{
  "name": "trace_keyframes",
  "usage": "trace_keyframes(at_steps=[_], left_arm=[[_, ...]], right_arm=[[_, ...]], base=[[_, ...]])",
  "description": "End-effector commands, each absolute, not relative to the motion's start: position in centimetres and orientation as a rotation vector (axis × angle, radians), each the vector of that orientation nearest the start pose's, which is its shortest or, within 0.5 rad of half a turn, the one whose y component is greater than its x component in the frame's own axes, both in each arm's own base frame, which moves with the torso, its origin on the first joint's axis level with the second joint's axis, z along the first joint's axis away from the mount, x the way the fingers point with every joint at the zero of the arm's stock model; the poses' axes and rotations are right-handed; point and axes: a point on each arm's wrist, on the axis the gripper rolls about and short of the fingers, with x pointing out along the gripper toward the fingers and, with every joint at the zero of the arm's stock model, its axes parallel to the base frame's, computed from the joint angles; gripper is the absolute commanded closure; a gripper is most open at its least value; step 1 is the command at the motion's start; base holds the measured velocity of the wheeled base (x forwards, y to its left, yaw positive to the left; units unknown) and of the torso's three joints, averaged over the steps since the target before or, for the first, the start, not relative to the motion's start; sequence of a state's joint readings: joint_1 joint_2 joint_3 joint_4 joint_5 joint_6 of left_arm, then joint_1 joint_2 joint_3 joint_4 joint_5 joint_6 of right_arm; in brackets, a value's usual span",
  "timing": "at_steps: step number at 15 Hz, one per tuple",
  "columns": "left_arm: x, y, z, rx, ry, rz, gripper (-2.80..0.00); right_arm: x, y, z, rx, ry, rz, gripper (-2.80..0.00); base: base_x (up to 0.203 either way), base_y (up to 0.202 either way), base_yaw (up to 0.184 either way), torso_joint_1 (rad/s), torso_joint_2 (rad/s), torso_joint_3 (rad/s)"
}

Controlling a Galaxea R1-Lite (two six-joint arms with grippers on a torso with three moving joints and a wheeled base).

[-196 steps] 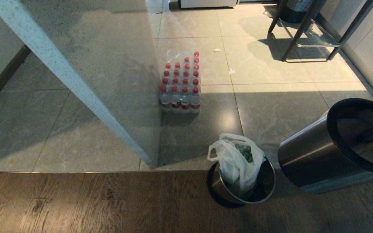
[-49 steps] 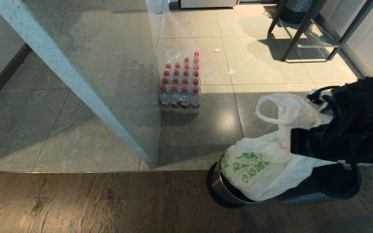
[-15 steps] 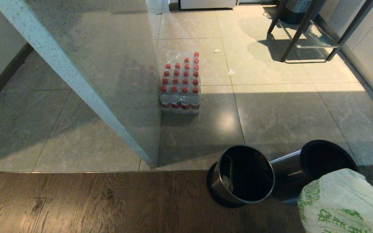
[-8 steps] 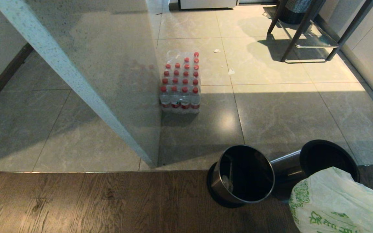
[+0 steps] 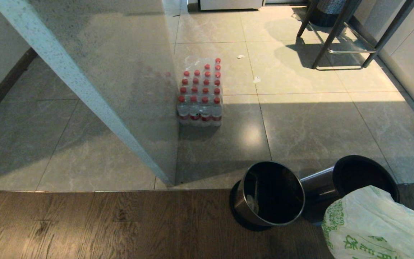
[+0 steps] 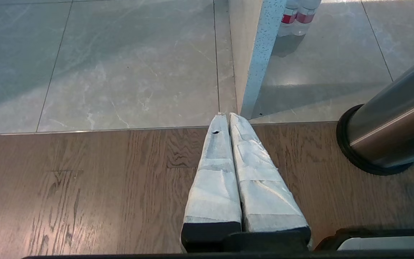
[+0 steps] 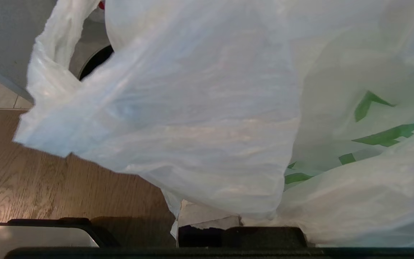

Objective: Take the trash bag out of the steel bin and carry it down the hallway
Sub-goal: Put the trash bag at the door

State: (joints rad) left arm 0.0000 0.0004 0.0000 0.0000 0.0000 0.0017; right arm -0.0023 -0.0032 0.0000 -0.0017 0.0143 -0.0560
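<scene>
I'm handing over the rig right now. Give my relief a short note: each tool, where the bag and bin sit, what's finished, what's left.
Right tool: shut on the thin white plastic bag with green print, which hangs at the robot's lower right.
Left tool: shut, empty, parked over the wood floor.
Small round brushed-steel bin with the black rim: upright at the wood-tile edge, bag out. A second steel bin lies tipped beside it.
Done: bag removed.
Left: carry it down the hallway.

Floor [image 5: 84, 223] carries the steel bin [image 5: 270, 194], bottle pack [image 5: 200, 94], perhaps paper scraps [image 5: 257, 78].
</scene>
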Motion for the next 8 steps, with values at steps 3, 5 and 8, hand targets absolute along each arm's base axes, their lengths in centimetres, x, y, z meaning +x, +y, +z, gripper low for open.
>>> trace_keyframes(at_steps=[3,5,8], left_arm=[[-2.27,0.0,7.55,-0.008,0.002,0.0,0.0],[-2.27,0.0,7.55,-0.006,0.002,0.0,0.0],[-2.27,0.0,7.55,-0.008,0.002,0.0,0.0]], right_arm=[[-2.58,0.04,7.47,-0.057,-0.042,0.01,0.0],[-2.58,0.04,7.47,-0.057,-0.042,0.01,0.0],[-2.58,0.04,7.47,-0.057,-0.042,0.01,0.0]], base=[[0.0,0.0,0.0,0.001,0.0,0.02],[0.0,0.0,0.0,0.005,0.0,0.143],[0.0,0.0,0.0,0.003,0.0,0.19]])
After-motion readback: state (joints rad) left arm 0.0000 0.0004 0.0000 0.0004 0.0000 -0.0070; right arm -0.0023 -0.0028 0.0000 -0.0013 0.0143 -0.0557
